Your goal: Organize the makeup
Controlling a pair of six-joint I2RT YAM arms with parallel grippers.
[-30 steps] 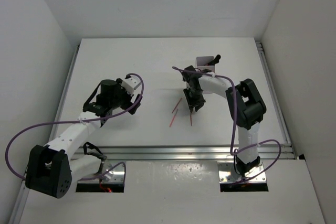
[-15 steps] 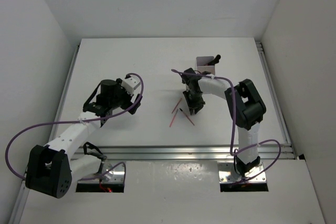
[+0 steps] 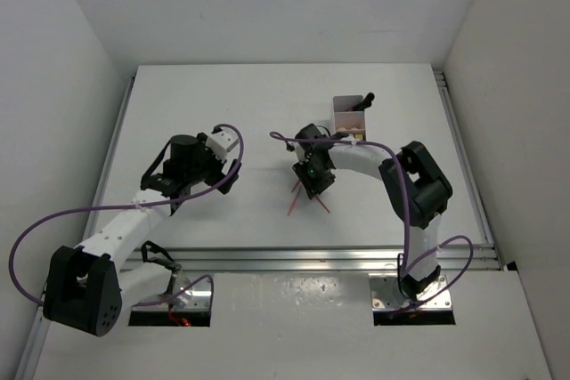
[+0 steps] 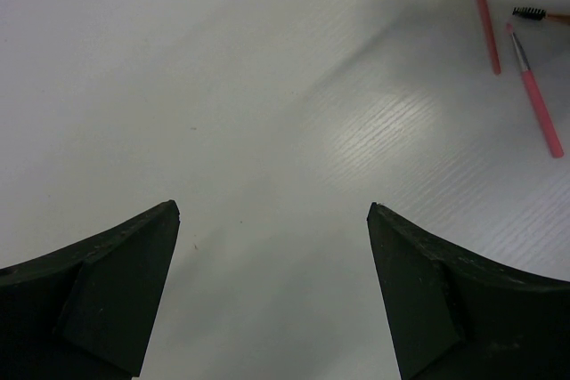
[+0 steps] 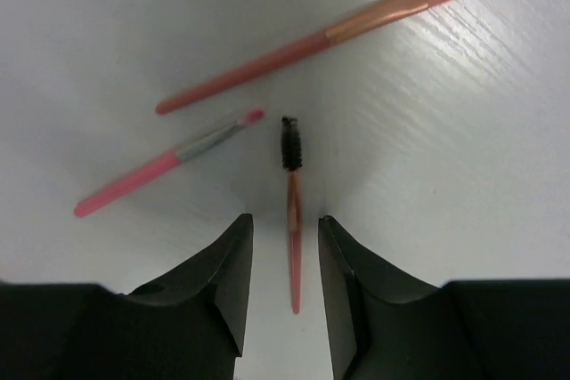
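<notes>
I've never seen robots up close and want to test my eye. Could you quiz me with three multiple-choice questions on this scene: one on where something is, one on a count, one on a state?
1. Where does the spoolie lie?
A. on the wall
B. between the right gripper's fingers
C. atop an arm

2. How many pink tools lie loose on the table?
A. one
B. three
C. six

3. The left gripper is:
A. open and empty
B. shut on a brush
C. shut on a sponge

Answers:
1 B: its handle runs down the gap between those fingers in the right wrist view.
2 B: the spoolie, a long brush and a short brush.
3 A: its fingers stand wide apart over bare table.
</notes>
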